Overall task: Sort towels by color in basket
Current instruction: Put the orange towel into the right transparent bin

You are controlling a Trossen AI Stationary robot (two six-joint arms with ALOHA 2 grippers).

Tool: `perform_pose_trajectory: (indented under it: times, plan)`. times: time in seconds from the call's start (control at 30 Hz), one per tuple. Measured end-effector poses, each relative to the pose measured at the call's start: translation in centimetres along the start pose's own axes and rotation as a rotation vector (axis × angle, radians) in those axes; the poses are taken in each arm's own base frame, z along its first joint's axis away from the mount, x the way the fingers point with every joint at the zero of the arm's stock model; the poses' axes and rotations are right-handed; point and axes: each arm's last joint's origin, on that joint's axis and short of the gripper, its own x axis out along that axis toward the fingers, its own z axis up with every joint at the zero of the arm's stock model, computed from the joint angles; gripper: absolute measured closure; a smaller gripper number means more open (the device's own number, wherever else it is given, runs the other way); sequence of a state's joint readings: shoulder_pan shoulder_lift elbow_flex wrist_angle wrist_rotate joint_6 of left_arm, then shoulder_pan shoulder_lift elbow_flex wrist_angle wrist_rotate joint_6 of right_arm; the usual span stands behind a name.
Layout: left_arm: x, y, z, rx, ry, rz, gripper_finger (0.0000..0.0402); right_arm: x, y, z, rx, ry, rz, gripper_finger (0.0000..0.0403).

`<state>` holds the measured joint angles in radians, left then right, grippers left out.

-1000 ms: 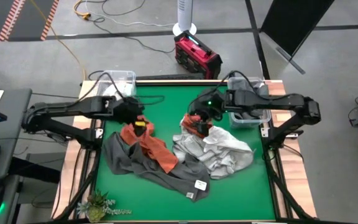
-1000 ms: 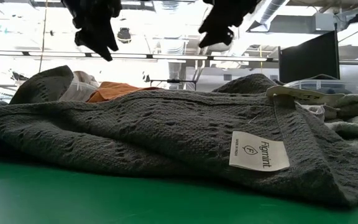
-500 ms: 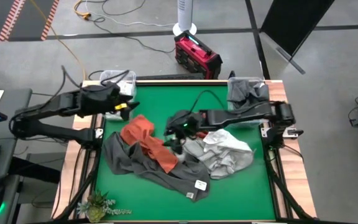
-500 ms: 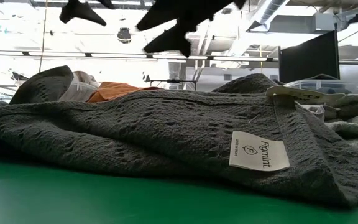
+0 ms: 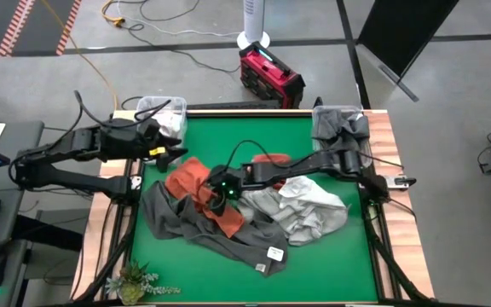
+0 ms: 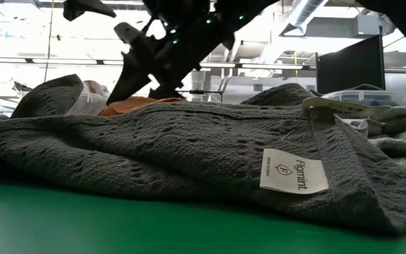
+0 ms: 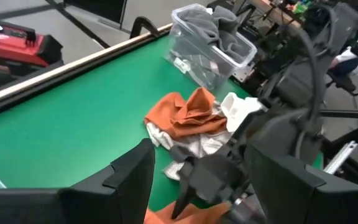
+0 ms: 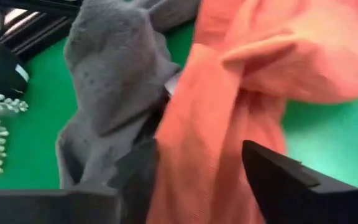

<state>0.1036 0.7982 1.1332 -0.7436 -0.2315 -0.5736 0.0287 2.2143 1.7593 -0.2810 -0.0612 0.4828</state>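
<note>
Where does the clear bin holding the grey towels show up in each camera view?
High view: the bin is at the table's far right corner.
Low view: it is at the far right, behind the towel pile.
Left wrist view: it is near the top centre.
Right wrist view: it is not in the picture.
Shared landmark: the green table, seen in all four views.

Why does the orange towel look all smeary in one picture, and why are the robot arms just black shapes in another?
Right wrist view: the orange towel is very close and blurred. Low view: bright room lights behind turn the right gripper into a dark silhouette.
</note>
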Motion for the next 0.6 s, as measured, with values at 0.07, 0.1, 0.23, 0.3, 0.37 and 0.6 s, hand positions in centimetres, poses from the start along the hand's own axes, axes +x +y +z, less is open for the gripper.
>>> perform_pose_trajectory:
  times: [0.07, 0.1, 0.23, 0.3, 0.37, 0.6]
  plan:
    - [0.0, -0.1, 0.0, -0.004, 0.011, -0.019, 0.0162, 0.7, 0.0, -0.2, 0.020, 0.007, 0.000, 0.0196]
    - [0.0, -0.1, 0.0, -0.006, 0.016, -0.026, 0.0162, 0.9, 0.0, -0.4, 0.034, 0.016, 0.001, 0.0231]
    - [0.0, -0.1, 0.0, -0.024, 0.018, -0.039, 0.0162, 0.7, 0.1, -0.2, 0.026, 0.027, 0.037, 0.0376]
    - [0.0, -0.1, 0.1, -0.035, 0.000, -0.027, 0.0162, -0.5, 0.2, 0.3, 0.015, 0.038, 0.030, 0.0380]
    - [0.0, -0.2, 0.3, -0.047, -0.033, -0.018, 0.0162, -2.6, 0.3, 1.4, 0.003, 0.032, 0.030, 0.0381]
    - [-0.1, -0.5, 1.0, -0.066, -0.117, -0.028, 0.0162, -17.4, 3.0, 6.1, -0.146, -0.266, -0.097, 0.0384]
